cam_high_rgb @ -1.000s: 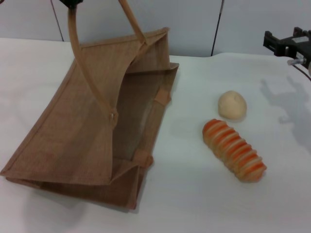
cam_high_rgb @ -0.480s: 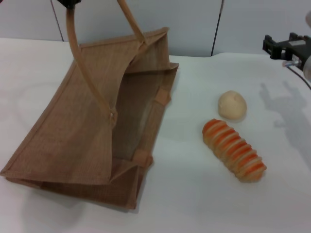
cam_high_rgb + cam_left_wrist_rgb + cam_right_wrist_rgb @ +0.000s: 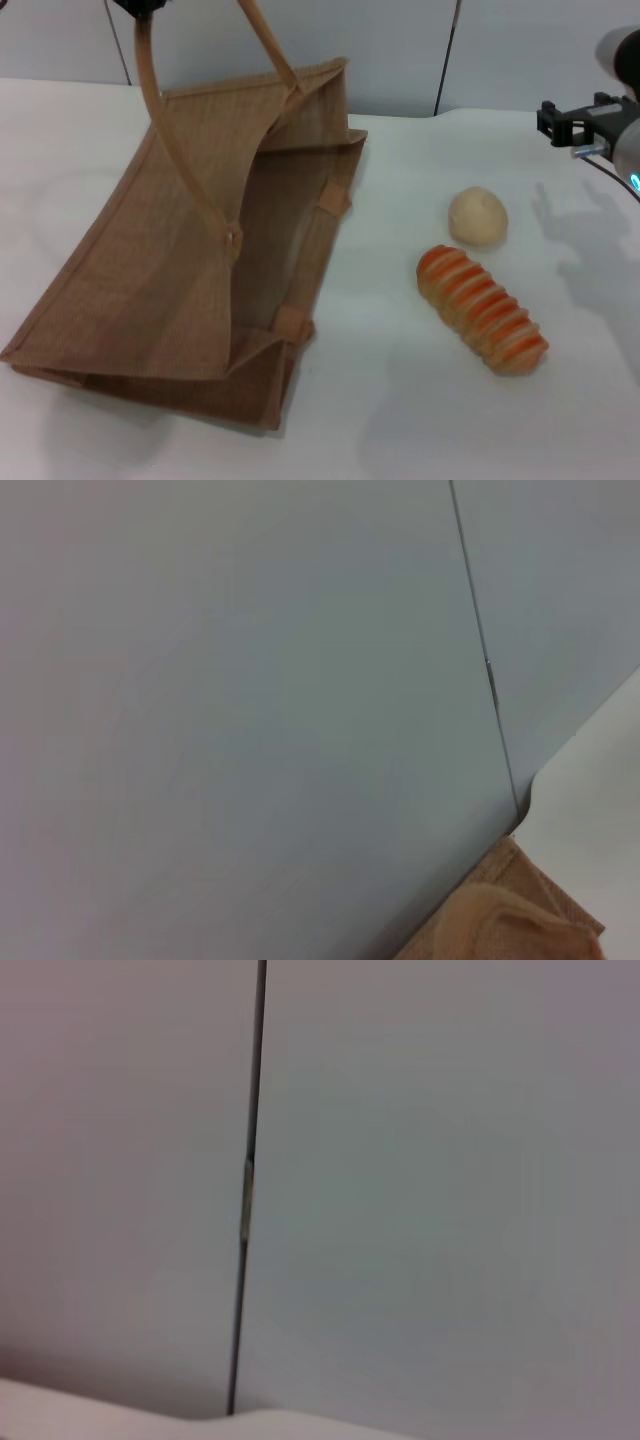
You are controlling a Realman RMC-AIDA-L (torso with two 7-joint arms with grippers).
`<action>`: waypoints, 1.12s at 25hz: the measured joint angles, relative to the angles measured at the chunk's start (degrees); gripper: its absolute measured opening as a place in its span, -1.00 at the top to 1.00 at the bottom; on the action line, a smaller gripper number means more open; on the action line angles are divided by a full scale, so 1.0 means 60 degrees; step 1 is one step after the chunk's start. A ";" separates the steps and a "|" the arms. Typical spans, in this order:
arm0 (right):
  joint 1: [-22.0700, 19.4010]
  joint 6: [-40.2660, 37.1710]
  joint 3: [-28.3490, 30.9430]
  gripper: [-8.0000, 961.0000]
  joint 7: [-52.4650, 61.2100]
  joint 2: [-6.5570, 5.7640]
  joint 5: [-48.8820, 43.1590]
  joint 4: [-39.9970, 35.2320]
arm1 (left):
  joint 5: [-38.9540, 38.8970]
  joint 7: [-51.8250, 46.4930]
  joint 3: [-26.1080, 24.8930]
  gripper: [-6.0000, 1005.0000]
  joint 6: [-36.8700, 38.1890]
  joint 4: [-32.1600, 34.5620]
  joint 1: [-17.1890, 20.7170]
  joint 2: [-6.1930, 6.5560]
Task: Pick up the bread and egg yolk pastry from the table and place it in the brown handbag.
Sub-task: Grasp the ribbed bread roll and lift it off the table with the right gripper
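On the table (image 3: pixel 420 420), one bread (image 3: pixel 483 309), one egg yolk pastry (image 3: pixel 477 216), one brown handbag (image 3: pixel 180 270)

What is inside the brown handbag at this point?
The brown handbag gapes open, and the interior that shows holds only bare jute lining. Its near, lower part is hidden by the front panel. The bread and egg yolk pastry lie on the table.

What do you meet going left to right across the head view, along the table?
brown handbag → egg yolk pastry and bread, nearly level with each other → right gripper at the far right edge.
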 joint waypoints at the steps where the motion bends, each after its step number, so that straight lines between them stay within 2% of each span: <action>1: 0.0001 -0.0173 -0.0027 -0.32 -0.0073 0.0007 0.0000 -0.0058 | -0.0004 0.0008 0.0000 0.75 0.0028 -0.0042 -0.0010 -0.0006; 5: 0.0086 -0.0587 -0.0165 -0.32 -0.0188 0.0026 0.0000 0.0002 | -0.0061 0.0033 0.0000 0.75 0.0068 -0.0256 -0.0068 -0.0015; 11: 0.0275 -0.2273 -0.0654 -0.32 -0.0622 0.0043 0.0009 -0.0224 | -0.0099 0.0037 0.0000 0.75 0.0069 -0.0295 -0.0074 -0.0021; 21: 0.0539 -0.3779 -0.1192 -0.31 -0.0838 0.0079 0.0009 -0.0649 | -0.0104 0.0037 0.0001 0.75 0.0163 -0.0311 -0.0078 -0.0026; 28: 0.0776 -0.4018 -0.1065 -0.31 -0.0819 0.0108 0.0026 -0.0173 | -0.0118 0.0037 0.0000 0.75 0.0224 -0.0311 -0.0072 -0.0027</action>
